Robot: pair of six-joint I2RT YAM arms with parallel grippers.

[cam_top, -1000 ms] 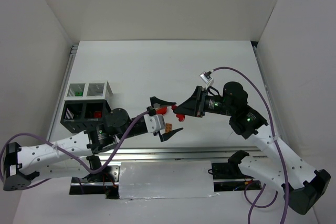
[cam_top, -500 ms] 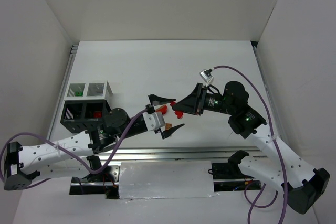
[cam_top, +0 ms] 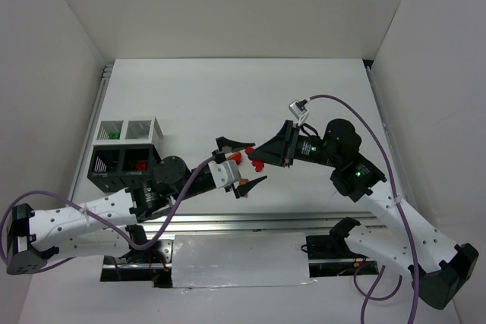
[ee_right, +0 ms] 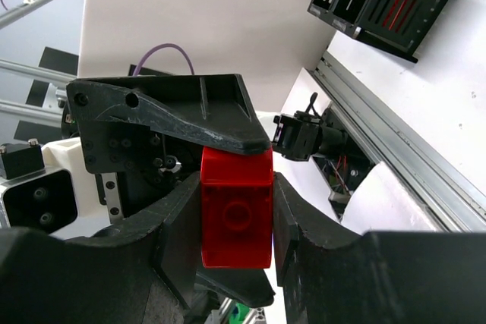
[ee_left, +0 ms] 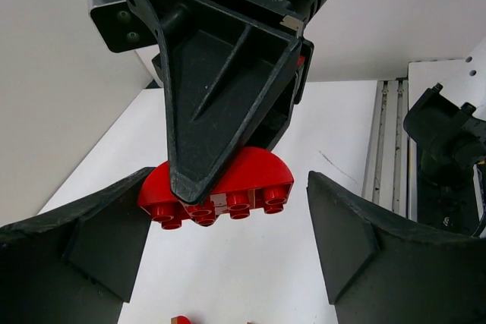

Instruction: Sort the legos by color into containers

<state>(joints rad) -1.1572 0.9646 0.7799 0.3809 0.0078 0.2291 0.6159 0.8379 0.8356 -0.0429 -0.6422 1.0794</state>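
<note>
Right gripper point(ee_left: 205, 181) was found pinching a red lego point(ee_left: 254, 180) between its jaws, held above the table point(cam_top: 228, 96) near its middle; left gripper point(cam_top: 256, 163) stood with jaws spread, one finger on either side of that brick, one visibly clear of it; the containers point(cam_top: 125, 153) sat side by side at the table's left edge.

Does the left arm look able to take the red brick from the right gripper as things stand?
Probably yes: the left gripper stands open on either side of the red brick, whose ends stick out past the right gripper.
</note>
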